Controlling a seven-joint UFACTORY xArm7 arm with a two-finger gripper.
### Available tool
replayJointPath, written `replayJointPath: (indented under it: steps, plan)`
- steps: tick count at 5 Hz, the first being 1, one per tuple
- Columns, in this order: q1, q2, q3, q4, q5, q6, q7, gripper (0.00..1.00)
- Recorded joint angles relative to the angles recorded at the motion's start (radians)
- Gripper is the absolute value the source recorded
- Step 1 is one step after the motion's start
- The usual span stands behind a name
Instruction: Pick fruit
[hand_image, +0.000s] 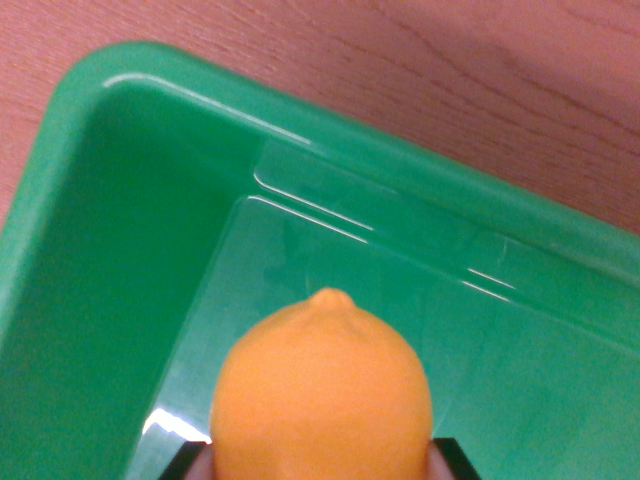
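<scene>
Wrist view: claw (320, 462) grips orange fruit (322, 395) over green bin (100, 250).

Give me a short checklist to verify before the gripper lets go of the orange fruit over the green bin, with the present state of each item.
1. Fruit held: the orange fruit sits between the dark fingertips of the gripper: ok.
2. Fruit over the green bin, not over the wooden table: ok.
3. Bin floor in view free of other things: ok.
4. Fruit clear of the bin walls: ok.
5. Height of the fruit above the floor: cannot tell.
6. Grip firm: cannot tell, the pads are mostly out of frame.
</scene>
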Motion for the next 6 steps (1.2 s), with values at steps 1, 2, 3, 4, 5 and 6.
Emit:
replayJointPath:
  steps: [1, 2, 3, 4, 5, 6]
  plan:
    - [-0.0008, -0.017, 0.001, 0.031, 0.0029, 0.047, -0.001, 1.00]
    - [-0.0008, -0.017, 0.001, 0.031, 0.0029, 0.047, -0.001, 1.00]
    - [-0.0015, -0.033, 0.002, 0.060, 0.0057, 0.093, -0.002, 1.00]
    - [-0.0015, -0.033, 0.002, 0.060, 0.0057, 0.093, -0.002, 1.00]
    - [-0.0023, -0.050, 0.003, 0.091, 0.0085, 0.140, -0.003, 1.00]
    - [-0.0023, -0.050, 0.003, 0.091, 0.0085, 0.140, -0.003, 1.00]
